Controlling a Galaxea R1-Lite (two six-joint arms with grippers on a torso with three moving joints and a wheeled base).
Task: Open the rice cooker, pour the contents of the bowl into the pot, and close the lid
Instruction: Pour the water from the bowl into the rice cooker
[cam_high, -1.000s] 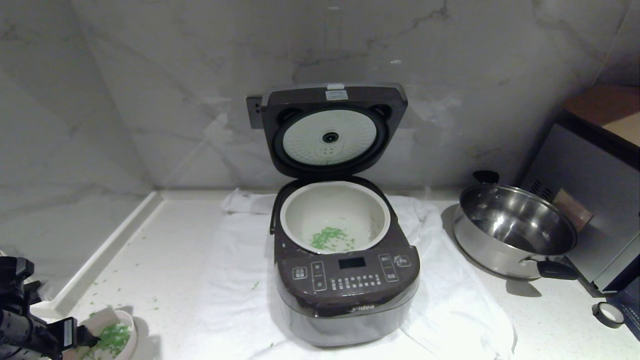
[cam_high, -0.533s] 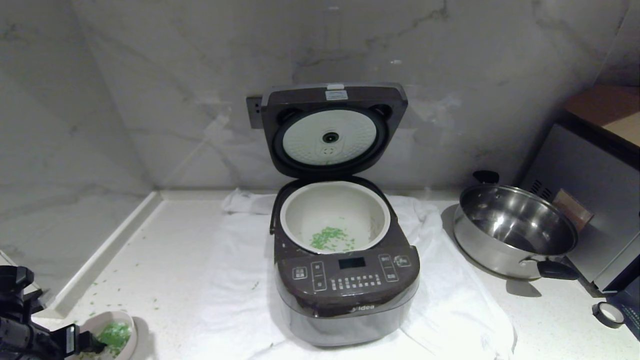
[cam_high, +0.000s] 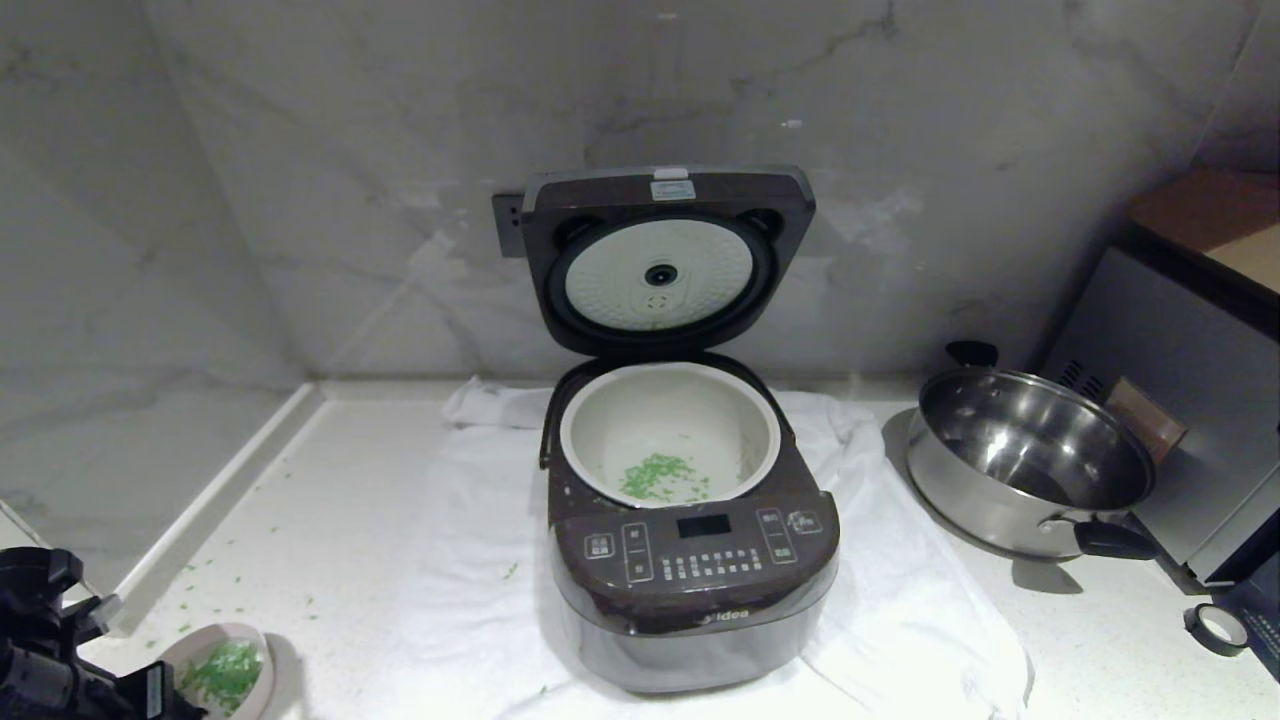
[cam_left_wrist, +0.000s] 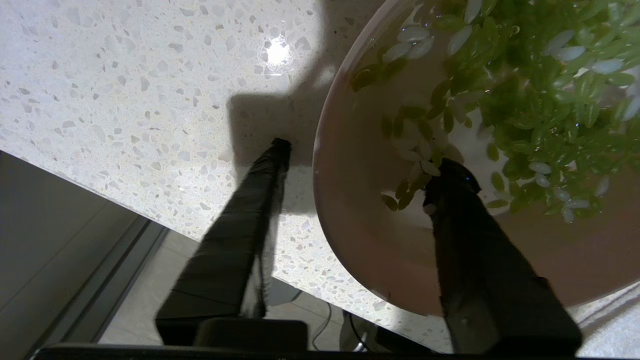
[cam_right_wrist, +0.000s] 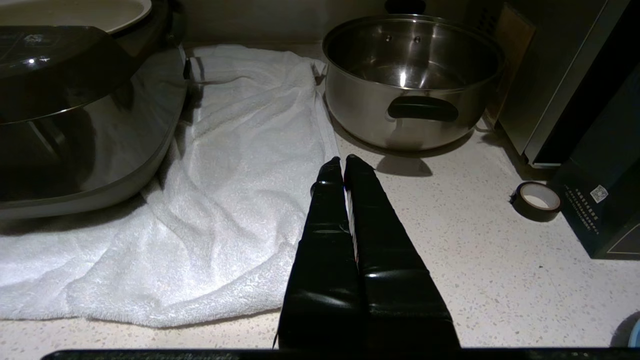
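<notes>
Left pincer (cam_left_wrist: 357, 165) straddles the rim of the bowl (cam_left_wrist: 360, 220), one finger inside, one outside, not yet clamped; bowl sits at the tabletop (cam_high: 330, 520) near-left corner, green bits (cam_high: 222, 672) inside. Cooker (cam_high: 690, 560) stands on a towel (cam_high: 470, 560), lid (cam_high: 665, 260) raised. Right pincer (cam_right_wrist: 343, 161) clenched, empty.

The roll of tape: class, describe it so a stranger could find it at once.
Start at the open rice cooker, then go right past the steel pan to the counter's near right corner. The roll of tape lies flat there: a small dark ring, much smaller than everything around it.
</notes>
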